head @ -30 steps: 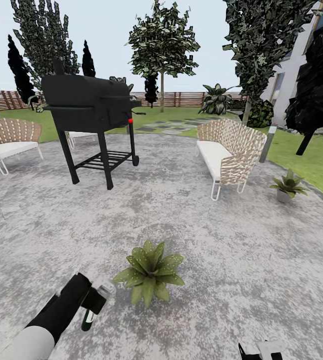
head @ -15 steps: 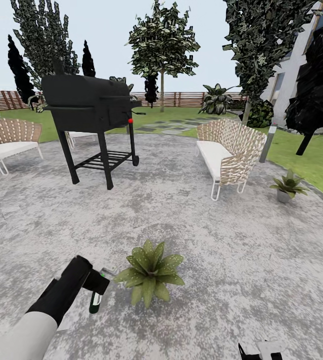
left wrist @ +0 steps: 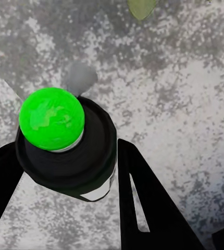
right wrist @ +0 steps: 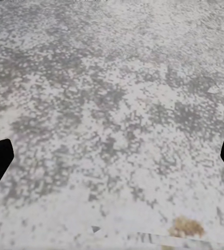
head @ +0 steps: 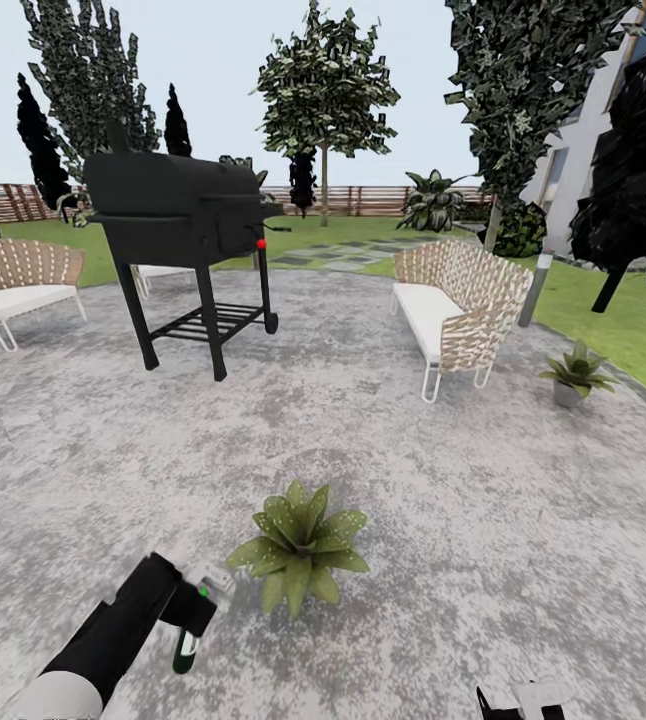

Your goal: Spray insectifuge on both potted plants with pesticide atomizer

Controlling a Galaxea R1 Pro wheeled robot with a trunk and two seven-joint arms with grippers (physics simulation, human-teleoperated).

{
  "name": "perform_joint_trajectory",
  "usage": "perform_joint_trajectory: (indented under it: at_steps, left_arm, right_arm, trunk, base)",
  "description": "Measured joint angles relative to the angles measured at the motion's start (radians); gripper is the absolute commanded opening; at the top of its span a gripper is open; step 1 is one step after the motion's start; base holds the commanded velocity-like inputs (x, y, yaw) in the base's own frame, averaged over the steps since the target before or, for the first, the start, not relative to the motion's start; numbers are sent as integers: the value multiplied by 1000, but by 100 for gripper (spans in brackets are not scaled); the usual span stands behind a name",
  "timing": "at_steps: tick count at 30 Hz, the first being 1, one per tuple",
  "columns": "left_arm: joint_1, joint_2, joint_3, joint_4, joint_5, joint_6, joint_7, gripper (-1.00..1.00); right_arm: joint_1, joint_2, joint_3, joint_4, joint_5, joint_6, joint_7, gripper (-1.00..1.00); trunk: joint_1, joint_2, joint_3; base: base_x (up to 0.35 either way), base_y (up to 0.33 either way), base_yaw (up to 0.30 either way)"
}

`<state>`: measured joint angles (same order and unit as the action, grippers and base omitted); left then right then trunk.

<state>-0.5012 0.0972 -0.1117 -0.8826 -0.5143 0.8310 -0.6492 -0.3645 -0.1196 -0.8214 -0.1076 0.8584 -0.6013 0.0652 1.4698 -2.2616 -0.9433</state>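
Note:
My left gripper [head: 191, 612] is shut on the pesticide atomizer [head: 189, 626], a dark green bottle with a black-and-white head and a green spot, held well above the paving. In the left wrist view the atomizer [left wrist: 65, 143] sits between the black fingers [left wrist: 143, 203], green spot facing the camera. One potted plant [head: 298, 545], a rosette of broad green leaves, stands right beside the atomizer. A second potted plant [head: 575, 373] in a grey pot stands far right at the patio edge. My right gripper [right wrist: 112, 159] is open over bare paving, fingertips at the frame edges.
A black grill [head: 183, 215] stands ahead left. A wicker bench [head: 458, 305] is ahead right and another wicker bench [head: 13, 285] at far left. Lawn, trees and a brown slat fence [head: 363, 198] ring the patio [head: 443, 500]. A house wall rises at far right.
My left arm with the atomizer pushed forward toward the near plant, then drew back and lower. The plants and right arm have not moved.

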Motion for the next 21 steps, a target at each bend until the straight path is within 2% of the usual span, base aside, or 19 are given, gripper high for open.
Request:
perform_joint_trajectory:
  at_steps: [3,5,6,13,21]
  left_arm:
    - [-10,-1,0,-4,0,11,0,-100]
    - [-38,-12,-4,-42,2,58,-1,-100]
    - [-42,-9,-4,-57,0,77,-1,-100]
    - [-31,-1,-7,-46,2,68,-1,-100]
    - [-6,-8,-6,-32,2,65,-3,-100]
  right_arm:
    - [0,0,0,0,0,0,0,100]
    - [0,0,0,-1,0,0,0,100]
    - [0,0,0,-1,0,0,0,100]
    - [0,0,0,-1,0,0,0,100]
    - [0,0,0,-1,0,0,0,100]
  trunk:
    - [0,0,5]
    - [0,0,8]
    - [0,0,9]
    - [0,0,20]
    - [0,0,30]
  base:
    - [0,0,0]
    - [0,0,0]
    - [0,0,0]
    - [0,0,0]
    - [0,0,0]
